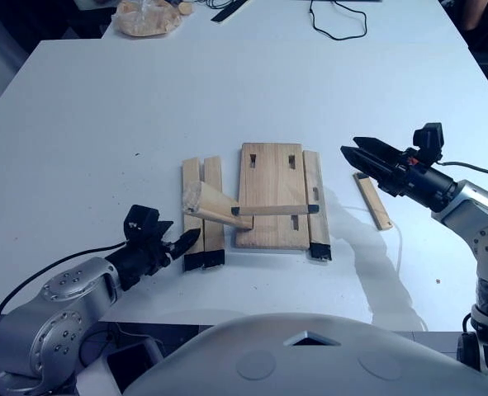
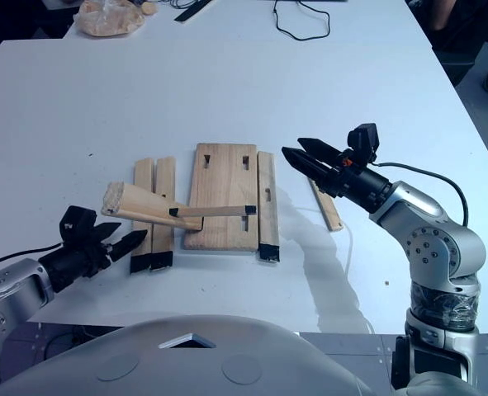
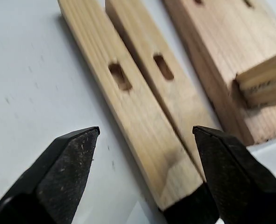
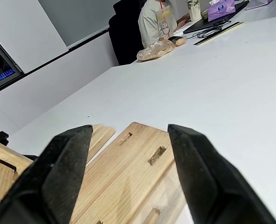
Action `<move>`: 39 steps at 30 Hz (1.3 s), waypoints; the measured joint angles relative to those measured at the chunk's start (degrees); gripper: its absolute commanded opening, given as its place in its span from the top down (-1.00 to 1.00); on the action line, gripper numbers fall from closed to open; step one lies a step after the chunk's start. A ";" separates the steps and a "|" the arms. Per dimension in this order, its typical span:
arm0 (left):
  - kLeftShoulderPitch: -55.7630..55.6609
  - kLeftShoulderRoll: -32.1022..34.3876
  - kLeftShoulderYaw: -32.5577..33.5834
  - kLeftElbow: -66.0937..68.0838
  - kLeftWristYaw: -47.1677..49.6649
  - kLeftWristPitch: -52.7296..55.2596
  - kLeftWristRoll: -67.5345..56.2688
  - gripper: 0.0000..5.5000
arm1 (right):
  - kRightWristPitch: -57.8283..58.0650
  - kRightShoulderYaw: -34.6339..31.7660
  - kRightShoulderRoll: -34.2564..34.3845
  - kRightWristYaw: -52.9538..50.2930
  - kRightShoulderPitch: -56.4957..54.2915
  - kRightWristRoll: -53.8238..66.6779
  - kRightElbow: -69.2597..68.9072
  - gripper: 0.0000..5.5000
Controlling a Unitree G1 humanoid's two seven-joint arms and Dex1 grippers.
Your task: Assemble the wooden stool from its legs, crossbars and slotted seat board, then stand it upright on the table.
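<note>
Mid-table: seat board, lying flat. Just beside its right edge, a leg, parallel to it. Just left of the board, a pair of legs, side by side. Standing up from the board's near left slot, a thick piece, joined to a crossbar reaching right over the board. Farther right, well apart, a loose crossbar. At the far edge, a bag left, a cable right. Before the pair's near ends, left gripper; between leg and loose crossbar, raised, right gripper.
</note>
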 measured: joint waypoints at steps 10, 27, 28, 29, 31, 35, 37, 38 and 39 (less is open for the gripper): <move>-0.66 1.25 -3.19 4.89 -0.74 1.19 0.10 -0.36 | -0.12 1.08 -0.03 0.16 -0.71 -0.04 0.34 -0.07; -6.12 15.97 -1.66 22.97 -14.28 -8.04 2.71 -0.36 | -1.17 0.99 0.42 -0.82 0.78 -0.04 -0.19 -0.07; -6.48 16.44 -1.66 23.66 -14.68 -8.17 2.72 -0.36 | -1.17 0.98 0.43 -0.92 1.10 -0.04 -0.41 -0.07; -6.99 16.97 -1.67 24.51 -14.99 -8.37 2.78 -0.36 | -1.17 0.97 0.44 -1.13 1.39 -0.04 -0.55 -0.07; -8.20 18.51 -1.76 26.81 -15.65 -9.39 3.80 -0.36 | -1.23 0.96 0.64 -1.49 1.73 -0.05 -1.00 -0.07; -10.27 20.75 -2.34 29.21 -16.72 -9.95 5.28 -0.36 | -1.63 0.96 1.31 -2.19 2.36 -0.03 -2.03 -0.07; -10.56 21.54 -2.86 29.39 -17.92 -10.03 5.31 -0.36 | -1.65 0.96 1.61 -2.48 2.79 -0.03 -2.16 -0.07; -10.45 22.06 -3.14 29.01 -18.62 -10.06 5.35 -0.36 | -1.67 0.96 1.77 -2.64 2.96 -0.03 -2.24 -0.07; -10.19 22.30 -3.49 28.26 -19.17 -10.31 5.41 -0.36 | -1.67 0.97 1.90 -2.77 3.11 -0.03 -2.28 -0.07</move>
